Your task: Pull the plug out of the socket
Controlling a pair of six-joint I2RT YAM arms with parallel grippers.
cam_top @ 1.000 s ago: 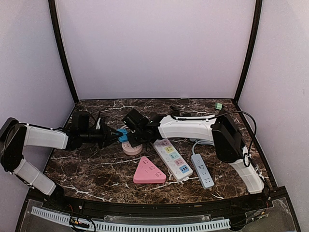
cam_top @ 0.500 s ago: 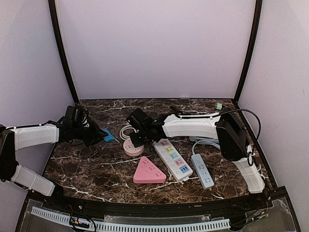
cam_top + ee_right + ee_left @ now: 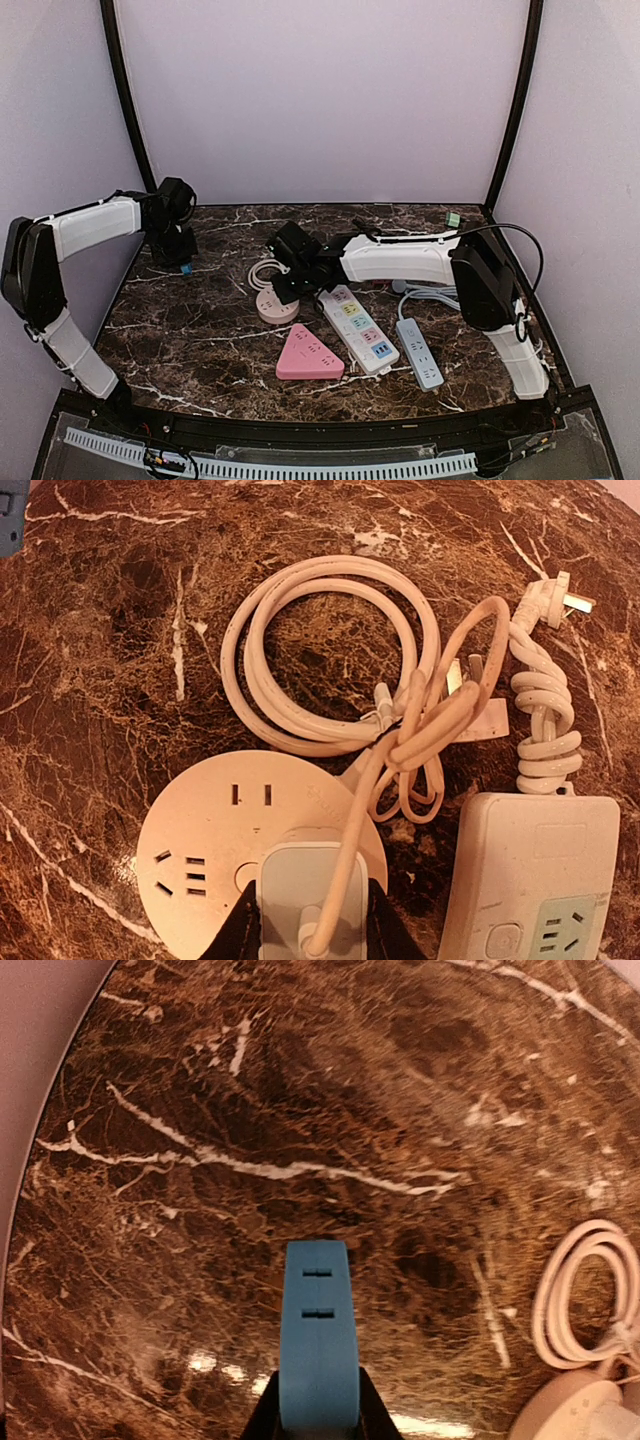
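The round socket (image 3: 275,305) lies left of the long strip (image 3: 357,328), triangular socket (image 3: 309,355) before them, plug (image 3: 318,1350) far left.

Your left arm (image 3: 95,225) and right arm (image 3: 400,260) look alike: smooth white shells on the long links and chunky black housings at the joints. A thin black cable (image 3: 522,240) loops off the right arm (by its elbow joint). The fingers (image 3: 265,1428) are black, showing as narrow wedges in the wrist views.

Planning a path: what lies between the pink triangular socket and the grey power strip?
The white strip with coloured outlets, lying diagonally; the top view shows it.
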